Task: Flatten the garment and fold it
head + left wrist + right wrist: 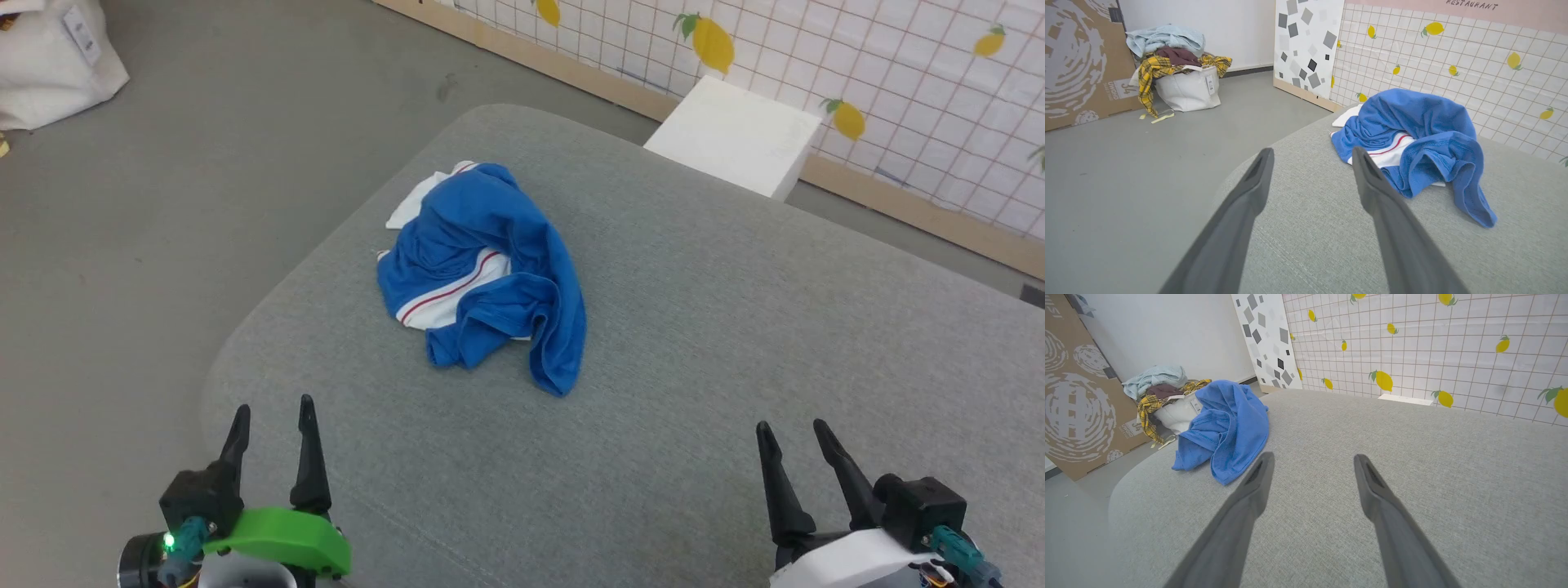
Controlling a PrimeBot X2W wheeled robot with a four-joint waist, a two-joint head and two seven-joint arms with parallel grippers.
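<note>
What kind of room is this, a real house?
Probably not a real home but a practice room set up for a robot: a lemon-print backdrop, a cardboard sheet against the wall, and a bag heaped with clothes.

What: you've got one garment (522, 245), a soft shirt.
Color: mostly bright blue. Some white w/ a thin red line shows in the middle. More white peeks out at the far-left edge.
Shape: all bunched up in a lumpy heap. Not flat, not folded, lots of wrinkles.
Pose: blue cloth humps up & curls over the white part. One long blue bit trails off the near-right side & lies low.
Spot: on the grey soft top (735, 367), left of the middle, close to its left edge & rounded far corner, all of it on the top.
</note>
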